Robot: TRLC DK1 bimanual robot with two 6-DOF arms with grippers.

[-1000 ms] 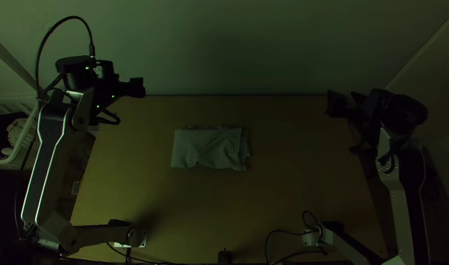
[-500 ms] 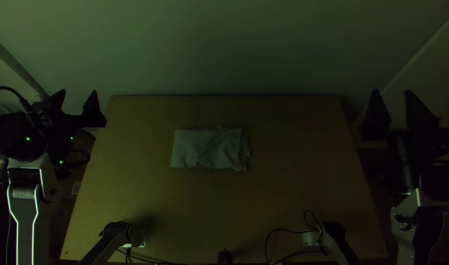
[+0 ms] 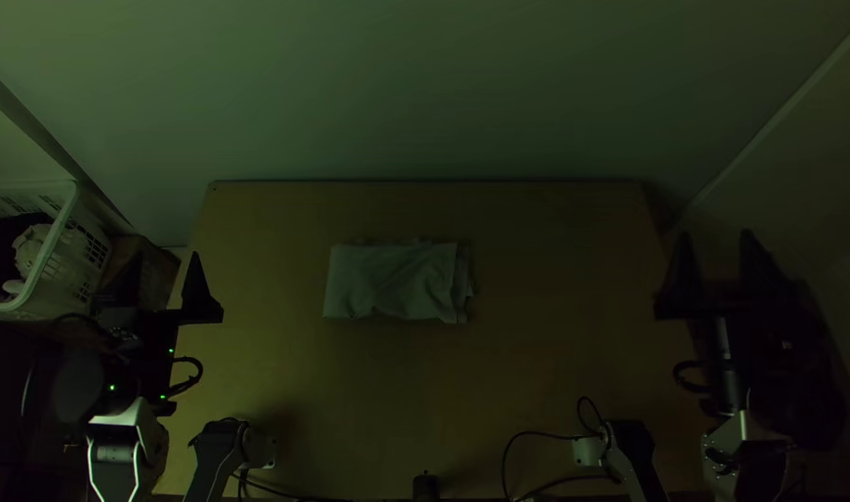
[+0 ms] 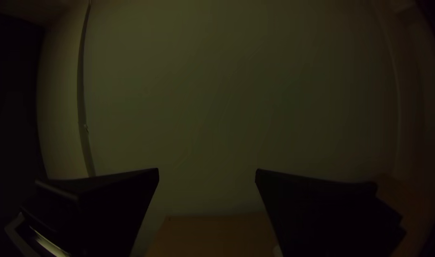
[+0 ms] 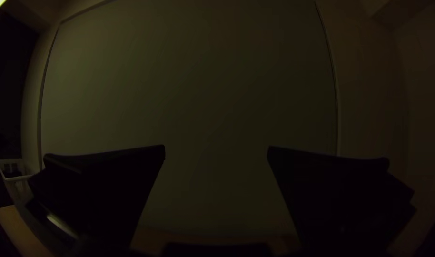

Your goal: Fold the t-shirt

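Shadow hides much of both wrists in the top view, and the arms' links run out of it at the bottom edge. The left gripper is at the counter's left side, one finger overlapping the edge as seen from above; the right gripper is beside the right edge. In the left wrist view, the left gripper has its jaws spread wide, nothing between them; in the right wrist view, the right gripper has its jaws just as far apart, and just as bare. All the fingers are black wedges with pointed tips, their surface detail lost in the dark.

The t-shirt, well apart from both, lies on the counter a little left of the middle, folded into a rough rectangle. It is soft, pale cloth with diagonal creases, a wavy near edge and loose layers peeking out at its right end; how many layers, I can't tell. The counter is smooth wood. At far left, a white slatted basket, cut off by the view's edge, holds dark and pale things too dim to name.
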